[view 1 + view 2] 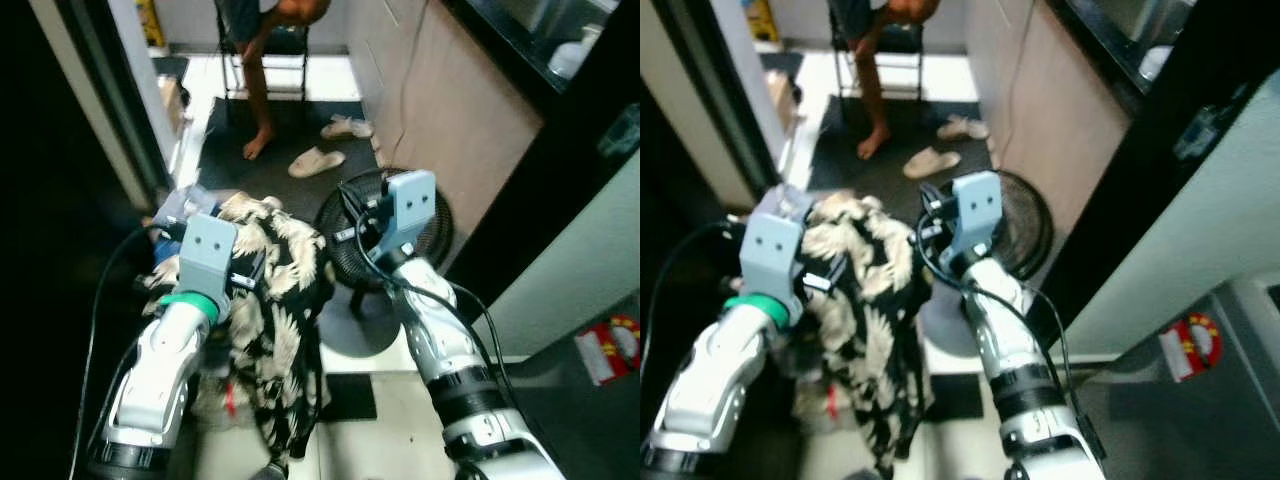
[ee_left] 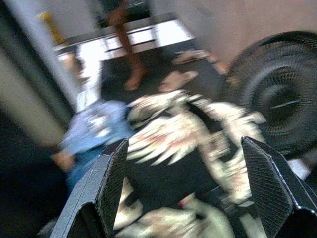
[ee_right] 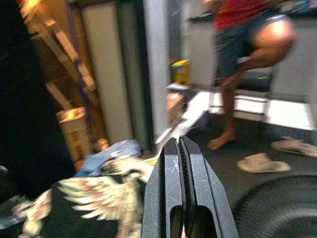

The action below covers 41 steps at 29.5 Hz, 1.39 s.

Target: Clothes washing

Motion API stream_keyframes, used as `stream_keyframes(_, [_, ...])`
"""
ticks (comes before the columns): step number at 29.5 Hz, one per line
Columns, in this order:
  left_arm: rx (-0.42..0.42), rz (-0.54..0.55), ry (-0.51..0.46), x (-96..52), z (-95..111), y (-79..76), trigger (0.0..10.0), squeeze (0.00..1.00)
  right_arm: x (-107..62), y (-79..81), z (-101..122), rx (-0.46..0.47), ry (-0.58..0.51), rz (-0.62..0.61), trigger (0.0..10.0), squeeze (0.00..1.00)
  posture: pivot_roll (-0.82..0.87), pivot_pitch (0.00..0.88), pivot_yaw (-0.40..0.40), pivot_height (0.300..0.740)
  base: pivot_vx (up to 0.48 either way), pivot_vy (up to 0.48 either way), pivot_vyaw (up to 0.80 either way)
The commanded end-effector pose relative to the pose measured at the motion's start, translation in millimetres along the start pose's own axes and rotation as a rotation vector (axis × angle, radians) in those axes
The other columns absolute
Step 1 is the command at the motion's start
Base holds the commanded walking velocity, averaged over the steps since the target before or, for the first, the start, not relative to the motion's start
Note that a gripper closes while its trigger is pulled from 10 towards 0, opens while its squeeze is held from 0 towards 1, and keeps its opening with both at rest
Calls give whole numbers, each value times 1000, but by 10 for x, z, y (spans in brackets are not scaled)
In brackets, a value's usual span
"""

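Observation:
A black shirt with a pale bird print lies heaped on a pile of laundry just in front of me, and a light blue garment sits at the pile's far left. My left arm reaches over the pile. In the left wrist view my left gripper is open, its fingers spread wide above the printed shirt, holding nothing. My right arm is raised beside the pile. My right gripper is shut with nothing between its fingers, hovering past the shirt's edge.
A round black floor fan stands right of the pile, under my right arm. A person stands by a chair at the back, with two slippers on the dark mat. A beige wall runs along the right, and a dark doorway lies to the left.

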State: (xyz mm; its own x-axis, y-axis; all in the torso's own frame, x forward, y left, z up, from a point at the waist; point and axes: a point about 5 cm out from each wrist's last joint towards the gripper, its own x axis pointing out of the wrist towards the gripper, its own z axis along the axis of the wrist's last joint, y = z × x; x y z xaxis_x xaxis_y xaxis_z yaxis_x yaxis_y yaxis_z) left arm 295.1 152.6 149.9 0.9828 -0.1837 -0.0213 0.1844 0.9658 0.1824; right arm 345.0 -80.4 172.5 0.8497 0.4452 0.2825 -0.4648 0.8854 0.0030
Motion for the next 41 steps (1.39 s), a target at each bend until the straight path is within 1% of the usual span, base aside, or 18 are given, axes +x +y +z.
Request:
stream_keyframes(1, [5, 5, 19, -1, -58, -4, 10000, 0, -39, -16, -59, 3, 14, -12, 10000, 0, 107, 5, -30, 740, 0, 0, 788])
stream_keyframes(4, [6, 6, 11, 10, -37, -2, 10000, 0, -32, -30, -43, 1, 9, -15, 10000, 0, 104, 5, -30, 740, 0, 0, 788])
stream_keyframes(6, [3, 4, -10, 55, 29, -18, 10000, 0, -5, -74, 1, -12, -6, -22, 10000, 0, 101, 4, -32, 740, 0, 0, 788])
stream_keyframes(16, [-2, 0, -24, 82, 57, -42, 10000, 0, 21, -69, 29, -18, -27, -20, 10000, 0, 97, 6, -32, 740, 0, 0, 743])
stream_keyframes(17, [-7, -6, -26, 85, 60, -49, 10000, 0, 29, -60, 37, -1, -30, -19, 10000, 0, 96, 7, -31, 740, 0, 0, 0])
stream_keyframes(19, [-15, -24, -35, 109, 85, -68, 10000, 0, 39, -60, 31, 33, -22, -23, 10000, 0, 97, 8, -30, 740, 0, 0, -731])
stream_keyframes(25, [-16, -39, -45, 140, 116, -88, 10000, 0, 41, -77, 26, 24, -16, -33, 10000, 0, 94, 7, -28, 740, 0, 0, -800])
stream_keyframes(28, [-14, -55, -52, 170, 136, -127, 10000, 0, 43, -101, 26, 19, -18, -44, 10000, 0, 92, 8, -26, 740, 0, 0, -800])
stream_keyframes(34, [-13, -62, -53, 181, 138, -151, 10000, 0, 35, -118, 31, 8, -28, -58, 10000, 0, 91, 9, -25, 740, 0, 0, -681])
stream_keyframes(35, [10, -48, -54, 180, 129, -142, 10000, 0, 42, -111, 41, 5, -31, -53, 10000, 0, 92, 8, -24, 740, 0, 0, 0])
stream_keyframes(41, [23, -33, -72, 181, 137, -133, 10000, 0, 63, -76, 64, 9, -42, -39, 10000, 0, 92, 7, -23, 740, 0, 0, 0])
